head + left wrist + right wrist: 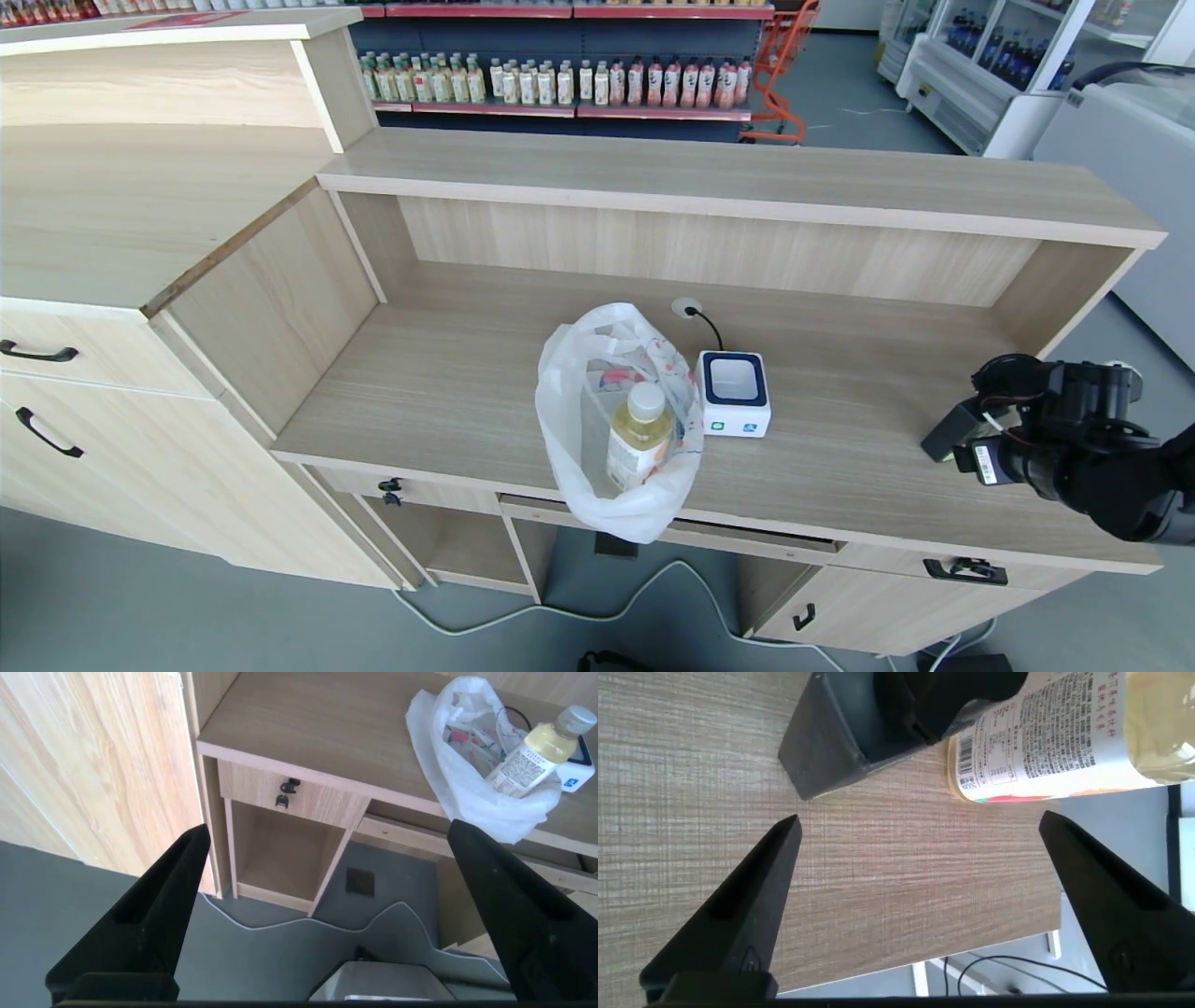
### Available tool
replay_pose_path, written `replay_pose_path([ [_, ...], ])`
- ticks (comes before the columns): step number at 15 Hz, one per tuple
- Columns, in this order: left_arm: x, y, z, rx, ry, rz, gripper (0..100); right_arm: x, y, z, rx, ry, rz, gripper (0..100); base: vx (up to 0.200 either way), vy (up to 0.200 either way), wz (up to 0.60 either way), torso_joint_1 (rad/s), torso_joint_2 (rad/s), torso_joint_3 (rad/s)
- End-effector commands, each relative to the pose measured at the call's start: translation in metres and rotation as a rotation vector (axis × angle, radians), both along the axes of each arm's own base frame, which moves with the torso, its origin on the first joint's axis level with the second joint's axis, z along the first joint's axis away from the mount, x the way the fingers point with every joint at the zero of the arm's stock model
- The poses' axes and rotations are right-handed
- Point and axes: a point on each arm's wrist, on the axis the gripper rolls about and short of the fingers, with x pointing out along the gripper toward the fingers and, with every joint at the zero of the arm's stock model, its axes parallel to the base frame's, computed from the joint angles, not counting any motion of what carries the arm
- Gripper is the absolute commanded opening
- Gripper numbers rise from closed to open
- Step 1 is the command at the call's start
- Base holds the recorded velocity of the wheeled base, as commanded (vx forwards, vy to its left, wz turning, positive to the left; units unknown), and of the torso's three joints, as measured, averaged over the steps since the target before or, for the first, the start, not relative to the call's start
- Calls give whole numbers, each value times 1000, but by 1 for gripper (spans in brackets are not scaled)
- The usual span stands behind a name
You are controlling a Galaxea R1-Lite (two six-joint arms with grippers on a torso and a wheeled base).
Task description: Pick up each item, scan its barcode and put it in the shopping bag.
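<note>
A white shopping bag (607, 439) stands at the counter's front edge with a yellow-liquid bottle (639, 434) upright inside it. Right beside the bag sits the white barcode scanner (735, 392). My right arm (1074, 439) hovers over the counter's right front corner. Its gripper (920, 826) is open above bare wood. Beyond its fingers lies another bottle (1046, 737), barcode label showing, partly under a dark shape and apart from the fingers. My left gripper (322, 835) hangs open and empty, high in front of the counter, left of the bag (467, 775) and bottle (537, 751).
A raised back ledge (728, 182) and a side panel (280, 299) wall in the counter. The scanner's cable runs to a grommet (686, 306). Drawers with black handles (966, 569) and an open cubby (280, 849) sit below. Cables (560, 611) trail on the floor.
</note>
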Motion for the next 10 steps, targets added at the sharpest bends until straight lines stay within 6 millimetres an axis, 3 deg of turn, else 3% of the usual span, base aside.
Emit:
replay_pose_path([
  [1,0,0,0,-2,0,0,100,-12,-5,15,-10,-30,-22,100,0,0,0,0,0,0],
  [5,0,0,0,0,0,0,100,-22,-18,15,-40,-9,-85,100,0,0,0,0,0,0],
  [10,0,0,0,-2,0,0,100,-18,-20,16,-41,-35,-109,100,0,0,0,0,0,0],
])
